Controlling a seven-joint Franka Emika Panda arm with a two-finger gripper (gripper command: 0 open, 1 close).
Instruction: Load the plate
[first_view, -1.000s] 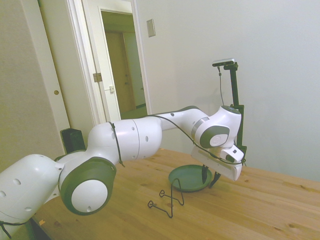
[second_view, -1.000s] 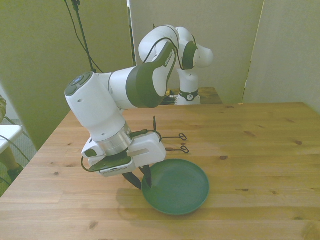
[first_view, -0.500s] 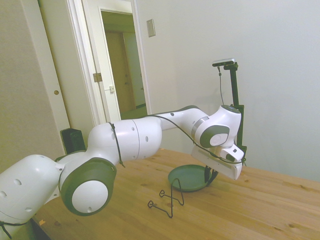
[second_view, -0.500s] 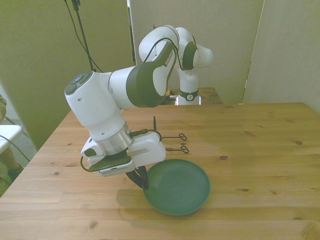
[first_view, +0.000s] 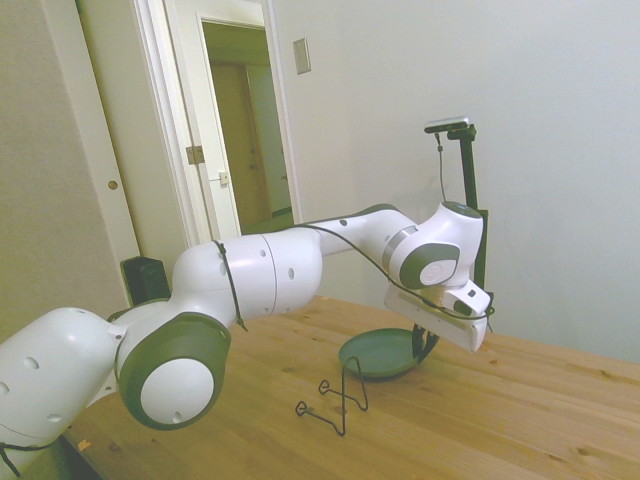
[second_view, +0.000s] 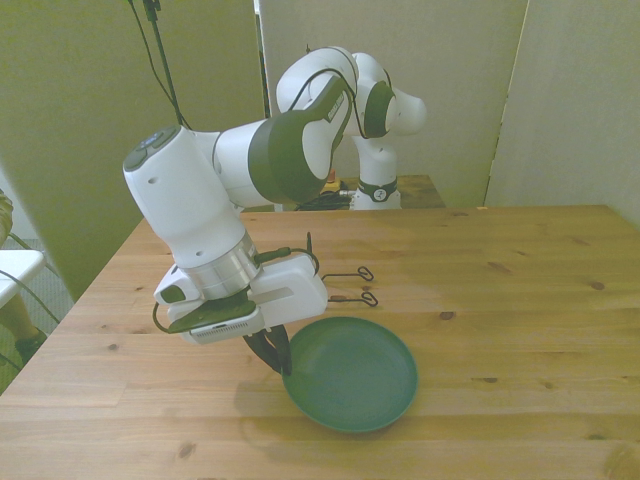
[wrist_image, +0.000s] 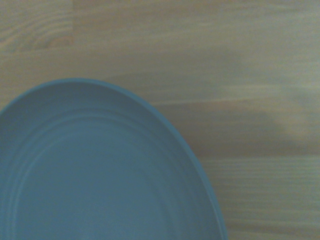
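The wire stand (second_view: 335, 272) rises just behind the plate (second_view: 352, 375) and the gripper (second_view: 273, 352) clamped on its rim, blocking a straight path back toward the far edge, while bare table (second_view: 520, 300) lies open on the front view's right and near side.

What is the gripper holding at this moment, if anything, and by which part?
The gripper is shut on the plate, pinching its rim at the edge toward the front view's left; the plate is tilted, that edge raised off the table.

Pale walls (first_view: 520, 90), open white doorway (first_view: 240, 130), wooden table (second_view: 520, 290).
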